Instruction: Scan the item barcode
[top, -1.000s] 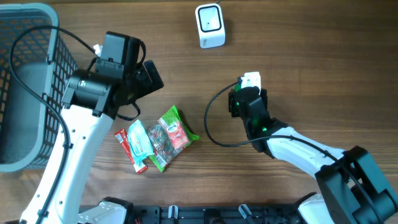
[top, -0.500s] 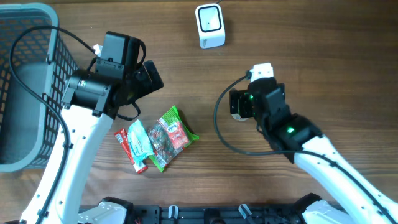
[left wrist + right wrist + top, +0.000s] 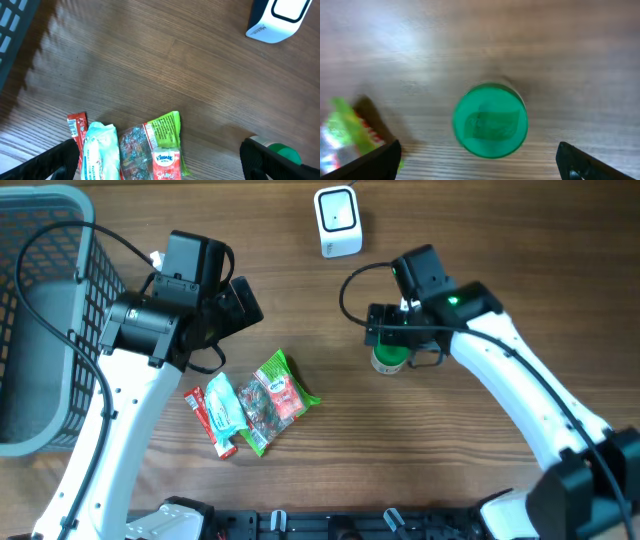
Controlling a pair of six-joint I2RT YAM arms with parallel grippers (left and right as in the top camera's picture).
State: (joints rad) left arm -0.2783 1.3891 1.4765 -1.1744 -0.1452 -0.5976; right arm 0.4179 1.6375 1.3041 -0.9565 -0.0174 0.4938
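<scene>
The green-capped bottle [image 3: 388, 361] stands upright on the table [image 3: 520, 240], below the white scanner [image 3: 337, 221] and well apart from it, with the snack packets [image 3: 255, 405] off to its left. Right above it we've got the right claw [image 3: 403, 340], fingers spread wide and touching nothing. From the wrist camera the cap sits neatly centred between the two tips, which to us looks like lining up for a grab from above. We can't see any barcode from here. We'd guess it's on the bottle's side, so the bottle would need lifting and tilting towards the scanner's face. Over on the other side, the left claw [image 3: 240, 302] is spread too and empty, hovering above the packets, between the grey basket [image 3: 60, 194] and the scanner, apparently just keeping clear.
</scene>
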